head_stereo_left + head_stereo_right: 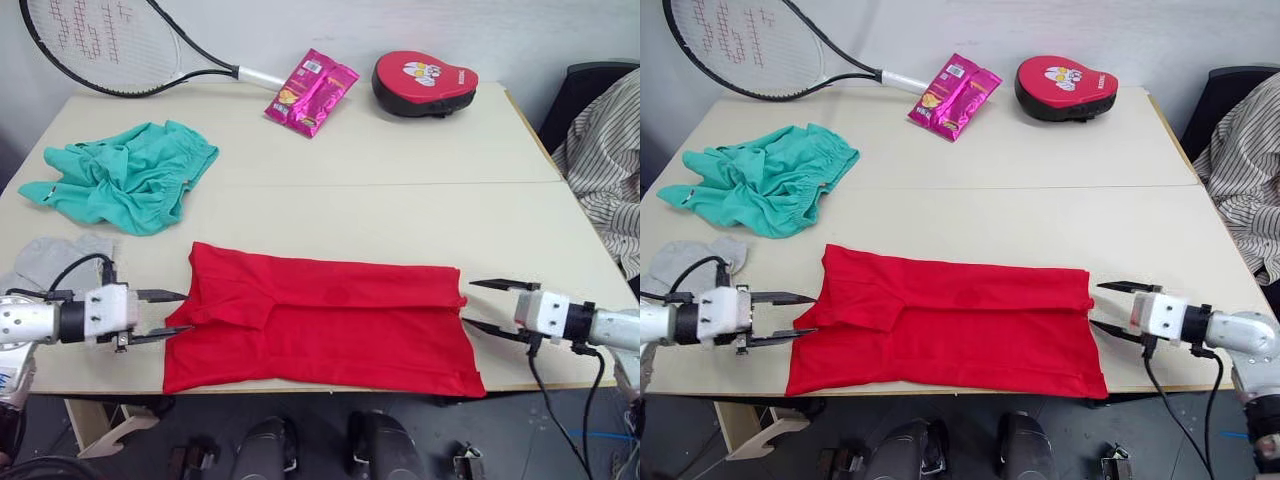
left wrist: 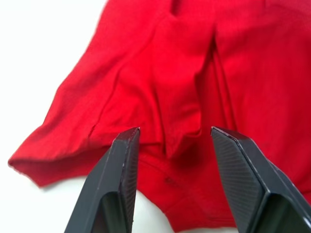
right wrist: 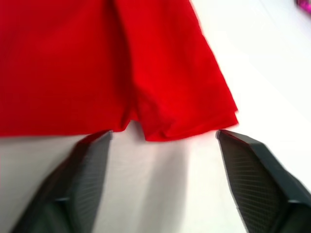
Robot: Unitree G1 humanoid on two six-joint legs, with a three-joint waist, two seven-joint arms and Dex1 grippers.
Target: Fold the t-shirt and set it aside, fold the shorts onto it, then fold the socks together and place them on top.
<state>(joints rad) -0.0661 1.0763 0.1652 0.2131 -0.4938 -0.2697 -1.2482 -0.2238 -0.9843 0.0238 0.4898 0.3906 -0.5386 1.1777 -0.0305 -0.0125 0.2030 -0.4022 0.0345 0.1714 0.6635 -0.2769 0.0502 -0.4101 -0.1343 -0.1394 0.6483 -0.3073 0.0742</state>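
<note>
The red t-shirt (image 1: 320, 325) lies along the table's front edge, folded into a long strip. At the strip's left end my left gripper (image 1: 172, 312) stands open, its fingers (image 2: 121, 170) straddling the cloth's edge without closing on it. My right gripper (image 1: 482, 305) is open just off the strip's right end, with a small gap to the hem (image 3: 170, 126). The teal shorts (image 1: 125, 175) lie crumpled at the back left. Both grey socks (image 1: 50, 260) rest at the left edge, behind my left arm.
A tennis racket (image 1: 110, 45), a pink snack packet (image 1: 310, 92) and a red-and-black padded mitt (image 1: 424, 83) lie along the table's far side. A striped cloth (image 1: 610, 165) hangs on a chair at the right. Bare tabletop (image 1: 400, 210) stretches behind the shirt.
</note>
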